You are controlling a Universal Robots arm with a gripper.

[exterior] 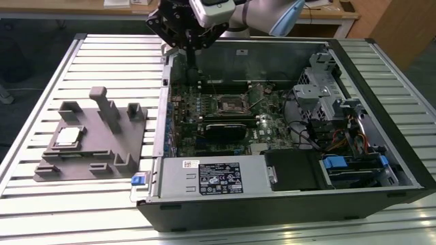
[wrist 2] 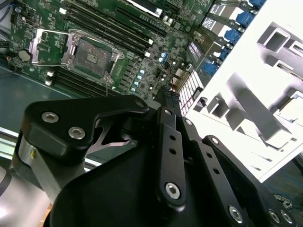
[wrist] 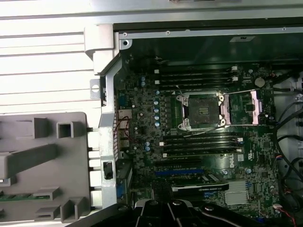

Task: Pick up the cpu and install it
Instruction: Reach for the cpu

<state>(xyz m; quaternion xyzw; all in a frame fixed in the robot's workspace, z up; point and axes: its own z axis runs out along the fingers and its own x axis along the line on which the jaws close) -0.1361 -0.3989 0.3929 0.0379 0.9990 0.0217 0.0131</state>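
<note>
One small silvery cpu [exterior: 68, 137] lies flat in a gray holder [exterior: 89, 164] on the slatted table [exterior: 68, 214]. It is to the exterior view's left of the open computer case [exterior: 272, 212]. The holder has a little square pocket. I think that keeps the cpu from sliding, so the claw can find it in one known spot. Nothing is touching the cpu.

The claw [exterior: 191, 48] hangs from the arm over the far edge of the case, well apart from the cpu. It is not holding the cpu. It is shut.

The case lies on its side with the cover off. That way the green board [wrist: 199, 156] faces up and can be reached from above. In the first wrist view the socket [wrist: 202, 111] sits near the middle of the board. Its metal lid [wrist: 242, 108] is flipped open to one side, and the dark square inside is bare. It looks ready for a chip.

I would say the job is at its very start, since the cpu is not yet picked up.
</note>
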